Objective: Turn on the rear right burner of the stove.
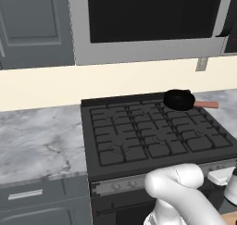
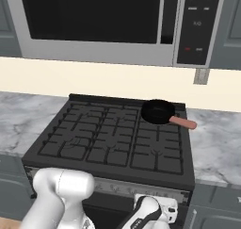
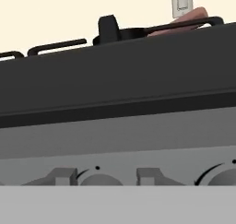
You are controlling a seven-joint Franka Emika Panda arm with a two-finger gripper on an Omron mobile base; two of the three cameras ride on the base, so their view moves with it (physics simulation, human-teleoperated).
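A: Stove [image 1: 157, 136] is centred ahead, a marble table on each side. The rear right burner [image 2: 159, 114] is at the back right corner of the grate, under the small black frying pan [image 2: 158, 111], whose reddish handle [image 2: 182, 123] sticks out toward the right table. Microwave [image 2: 99, 20] hangs above.

B: Pincer?

A: Low, in front of the grey knob strip [image 1: 139, 182], near its right end. In the right base view the hand [image 2: 153, 213] is just below that strip. Both fingertips are visible in the hand view, spread apart, so the pincer is open.

B: Hand view?

A: Close on the strip. Two round knobs cut by the lower edge: one near the middle [image 3: 96, 177], one at the right [image 3: 221, 174], with the open fingertips on either side of the middle one.

B: Risks?

A: Main one, in my judgement: picking the wrong knob. They look identical and no markings are readable, so a neighbouring burner could light instead. Second: with the knobs this low in the hand view, the fingers may close off-centre and slip off the knob. Third: the pan sits on the target burner and would heat once lit.
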